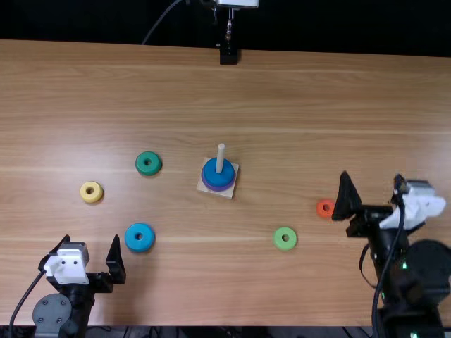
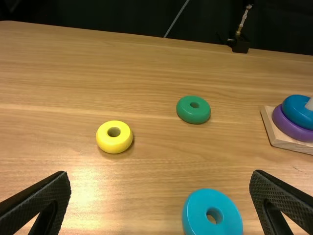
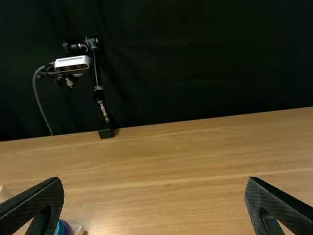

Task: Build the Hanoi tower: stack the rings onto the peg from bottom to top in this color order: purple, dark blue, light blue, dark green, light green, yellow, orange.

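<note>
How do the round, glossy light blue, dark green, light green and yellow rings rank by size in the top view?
Largest: light blue ring
Next: dark green ring
Smallest: light green ring and yellow ring, too alike to rank

In the top view you have the square, pale wooden base (image 1: pixel 226 193) sitting slightly turned near the middle, its round, pale peg (image 1: pixel 220 158) upright through the dark blue ring (image 1: pixel 219 176), which lies flat on the wider purple ring (image 2: pixel 286 125). Left of the base you find three loose rings lying flat and well apart: the thick dark green ring (image 1: pixel 155 165), the light blue ring (image 1: pixel 132 239) below it, and the small yellow ring (image 1: pixel 96 196) farthest left. To the base's right, your flat light green ring (image 1: pixel 279 243) lies lower down, and the small orange ring (image 1: pixel 320 210) farther right.
</note>
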Tool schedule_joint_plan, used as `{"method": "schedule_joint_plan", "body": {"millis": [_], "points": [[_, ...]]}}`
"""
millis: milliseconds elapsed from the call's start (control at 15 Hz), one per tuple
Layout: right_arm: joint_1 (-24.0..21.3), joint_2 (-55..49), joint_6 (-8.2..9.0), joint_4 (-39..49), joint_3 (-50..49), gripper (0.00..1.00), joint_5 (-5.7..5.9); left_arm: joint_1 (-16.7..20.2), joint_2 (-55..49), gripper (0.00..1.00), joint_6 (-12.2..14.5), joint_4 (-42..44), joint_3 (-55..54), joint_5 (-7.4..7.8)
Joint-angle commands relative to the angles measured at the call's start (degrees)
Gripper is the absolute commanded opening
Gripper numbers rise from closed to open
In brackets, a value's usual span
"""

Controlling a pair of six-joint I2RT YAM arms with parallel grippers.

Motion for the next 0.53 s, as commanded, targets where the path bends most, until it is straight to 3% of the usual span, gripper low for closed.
{"method": "schedule_joint_plan", "body": {"millis": [0,133,200,333,467], "points": [[-0.8,-5.9,-0.32,0.1,-5.1,1.0,-0.3,0.3,-0.9,1.0,0.3,-4.5,-5.9,-0.25],[-2.5,-13.8,-0.11,0.1,-11.5,1.0,-0.52,0.3,-0.9,1.0,0.3,-4.5,-5.9,-0.25],[-2.8,-16.6,-0.53,0.1,-14.4,1.0,-0.52,0.3,-0.9,1.0,0.3,-4.5,-5.9,-0.25],[-2.9,-21.4,-2.95,-0.5,-19.7,1.0,-0.41,0.3,-0.9,1.0,0.3,-4.5,-5.9,-0.25],[-2.9,-27.2,-3.16,-0.7,-24.0,1.0,-0.3,0.3,-0.9,1.0,0.3,-4.5,-5.9,-0.25]]}}
